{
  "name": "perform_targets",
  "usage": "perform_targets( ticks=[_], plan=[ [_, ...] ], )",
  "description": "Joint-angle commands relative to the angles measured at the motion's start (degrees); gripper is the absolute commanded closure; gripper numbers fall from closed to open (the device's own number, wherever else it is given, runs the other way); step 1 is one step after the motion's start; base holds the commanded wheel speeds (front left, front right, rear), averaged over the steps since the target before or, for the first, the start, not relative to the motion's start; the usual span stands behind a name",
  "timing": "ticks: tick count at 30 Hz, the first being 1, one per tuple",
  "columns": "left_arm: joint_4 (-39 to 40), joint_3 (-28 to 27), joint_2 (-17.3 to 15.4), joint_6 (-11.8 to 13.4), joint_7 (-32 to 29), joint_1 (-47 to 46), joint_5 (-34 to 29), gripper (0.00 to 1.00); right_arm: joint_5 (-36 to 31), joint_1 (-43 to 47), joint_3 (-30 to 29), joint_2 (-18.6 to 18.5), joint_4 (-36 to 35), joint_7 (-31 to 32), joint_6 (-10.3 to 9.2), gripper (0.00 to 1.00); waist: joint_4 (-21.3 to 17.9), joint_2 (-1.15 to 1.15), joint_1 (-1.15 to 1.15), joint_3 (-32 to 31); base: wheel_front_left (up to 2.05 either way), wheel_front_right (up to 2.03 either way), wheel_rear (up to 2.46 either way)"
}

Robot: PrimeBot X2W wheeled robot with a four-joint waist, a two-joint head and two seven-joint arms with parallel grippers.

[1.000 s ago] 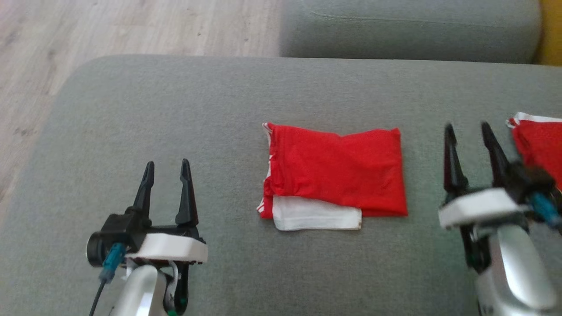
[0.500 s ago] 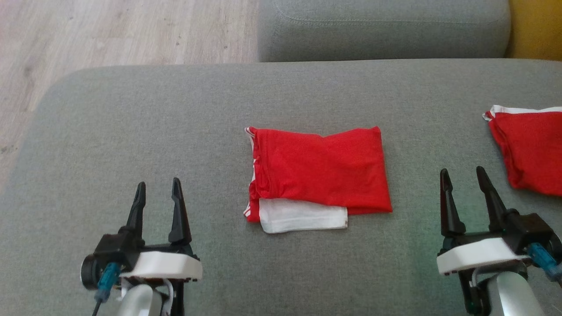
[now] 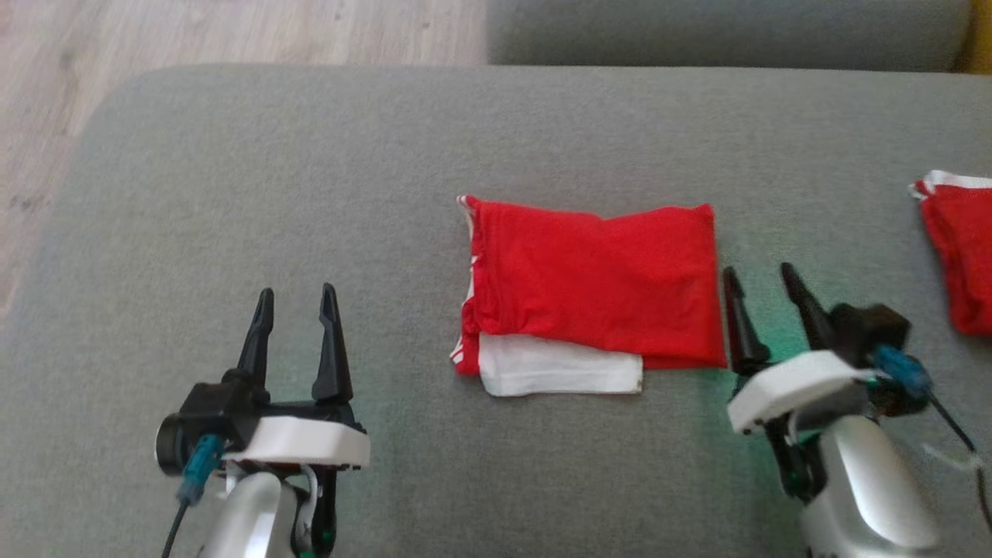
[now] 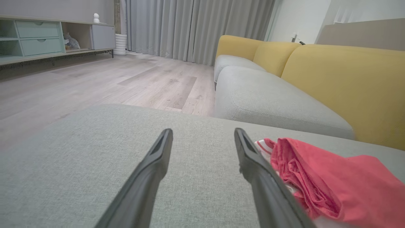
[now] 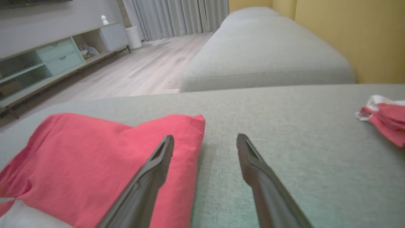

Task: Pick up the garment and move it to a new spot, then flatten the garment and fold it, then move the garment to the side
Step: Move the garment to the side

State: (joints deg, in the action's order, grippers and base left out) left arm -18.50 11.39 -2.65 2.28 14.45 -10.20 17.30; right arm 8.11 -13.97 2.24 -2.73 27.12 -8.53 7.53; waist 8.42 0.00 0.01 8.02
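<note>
Two end effectors. The right end effector [image 3: 761, 271], jaws wide and empty, sits just beside the folded red-and-white garment [image 3: 597, 287] at its 4 o'clock corner, probably poised to slide it aside. The left end effector [image 3: 297, 291], wide and empty, hovers at 8 o'clock, well apart. One garment mid-cushion [image 3: 310, 155]; one second red garment [image 3: 961, 263] at 3 o'clock.

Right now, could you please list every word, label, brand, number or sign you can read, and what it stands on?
None: there is no readable text in any view.
The folded red garment has white stripes and a plain white part, no print.
The grey cushion, the second red garment and the cabinet bear no lettering that I can make out.
</note>
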Motion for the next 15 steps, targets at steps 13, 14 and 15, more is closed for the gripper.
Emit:
perform_targets(
  ticks=[13,14,15],
  plan=[
    [0.58,-0.28,-0.22,0.14,0.55,-3.9,0.84,0.0,2.11,-10.68,7.7,-0.15,18.63,6.14,-0.04,0.0,3.58,0.0,-0.01,3.1,0.0,0.0,0.0],
    [0.48,-0.27,-0.22,0.15,0.55,-3.92,0.77,0.0,1.68,-10.97,8.25,-0.15,19.48,6.0,-0.04,0.52,3.53,0.0,-0.01,2.99,0.0,0.0,0.0],
    [0.34,-0.19,-0.22,0.1,0.55,-3.92,0.66,0.0,1.12,-11.24,8.66,-0.15,20.19,5.61,-0.04,1.0,3.41,0.0,-0.01,2.8,0.0,0.0,0.0]
  ],
)
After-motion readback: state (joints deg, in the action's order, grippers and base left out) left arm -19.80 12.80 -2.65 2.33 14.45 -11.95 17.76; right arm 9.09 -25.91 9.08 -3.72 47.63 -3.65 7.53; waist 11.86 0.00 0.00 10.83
